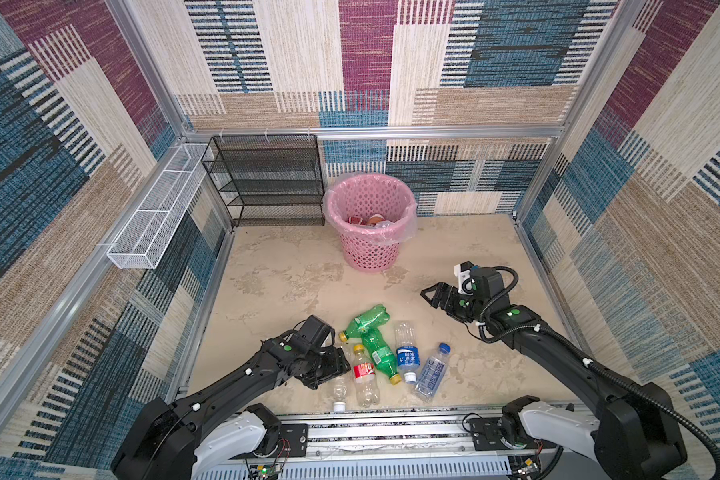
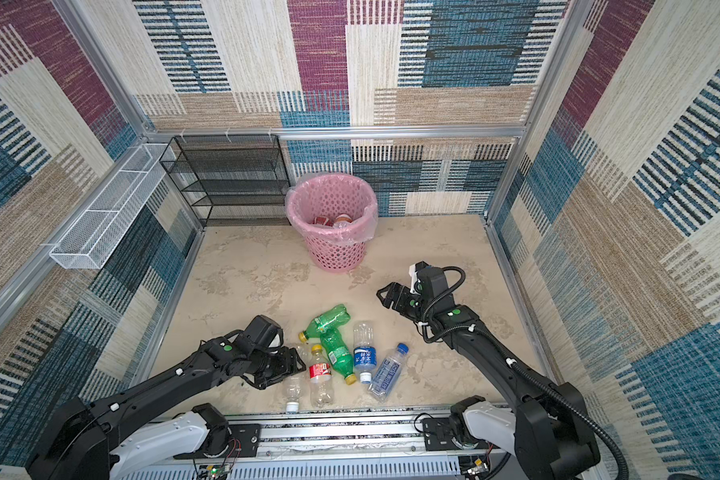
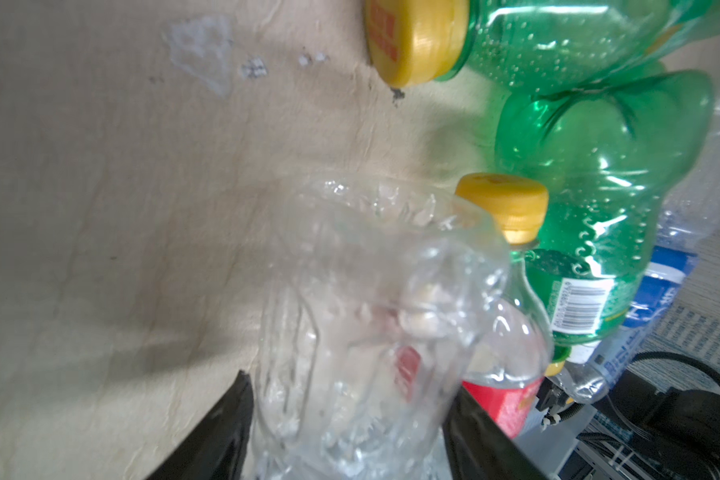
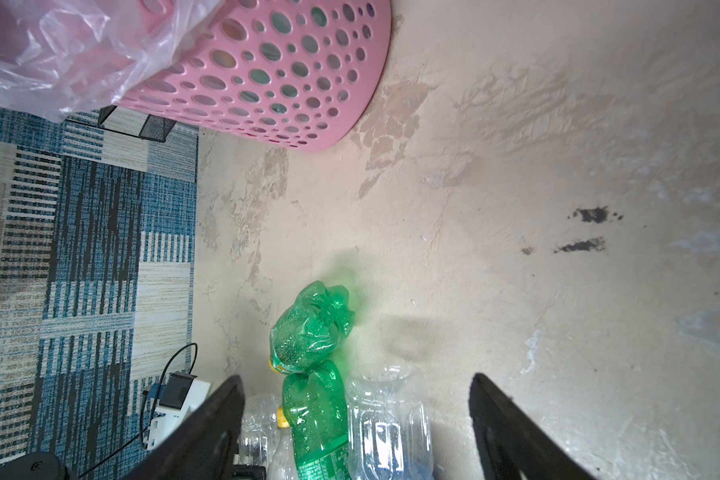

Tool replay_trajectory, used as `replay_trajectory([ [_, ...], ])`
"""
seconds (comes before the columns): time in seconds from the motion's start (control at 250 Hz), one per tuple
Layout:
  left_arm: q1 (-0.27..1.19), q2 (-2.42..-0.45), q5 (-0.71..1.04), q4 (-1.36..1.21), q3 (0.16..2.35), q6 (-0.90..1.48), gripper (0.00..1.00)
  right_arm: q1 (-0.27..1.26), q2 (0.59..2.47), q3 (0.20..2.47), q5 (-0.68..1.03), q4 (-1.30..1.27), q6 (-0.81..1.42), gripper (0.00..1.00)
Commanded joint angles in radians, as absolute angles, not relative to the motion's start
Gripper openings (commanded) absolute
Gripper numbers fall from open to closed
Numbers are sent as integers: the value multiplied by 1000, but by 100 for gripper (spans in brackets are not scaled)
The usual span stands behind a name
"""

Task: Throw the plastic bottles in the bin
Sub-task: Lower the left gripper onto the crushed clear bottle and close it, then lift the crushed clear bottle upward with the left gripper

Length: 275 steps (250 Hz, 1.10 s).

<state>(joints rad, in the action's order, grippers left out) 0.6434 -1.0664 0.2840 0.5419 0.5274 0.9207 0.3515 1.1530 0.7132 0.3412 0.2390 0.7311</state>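
Observation:
Several plastic bottles lie bunched on the beige floor near the front in both top views. Among them are two green ones, a red-labelled one, a blue-labelled one and a blue-capped one. My left gripper is shut on a clear bottle with a white cap at the left of the bunch, one black jaw on each side. My right gripper hangs open and empty to the right of the bunch. The pink bin stands at the back and holds some bottles.
A black mesh rack stands against the back wall, left of the bin. A long white wire basket hangs on the left wall. Patterned walls close in three sides, and a metal rail runs along the front.

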Motion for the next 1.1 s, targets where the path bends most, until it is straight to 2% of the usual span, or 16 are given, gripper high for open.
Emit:
replay_trajectory([
  [0.0, 642, -1046, 242, 562, 525, 934, 69, 352, 1155, 716, 341, 210, 725, 86],
  [0.728, 594, -1008, 211, 622, 581, 898, 58, 353, 1149, 696, 337, 205, 718, 86],
  [1.096, 540, -1038, 187, 735, 786, 802, 58, 353, 1148, 690, 337, 195, 715, 86],
])
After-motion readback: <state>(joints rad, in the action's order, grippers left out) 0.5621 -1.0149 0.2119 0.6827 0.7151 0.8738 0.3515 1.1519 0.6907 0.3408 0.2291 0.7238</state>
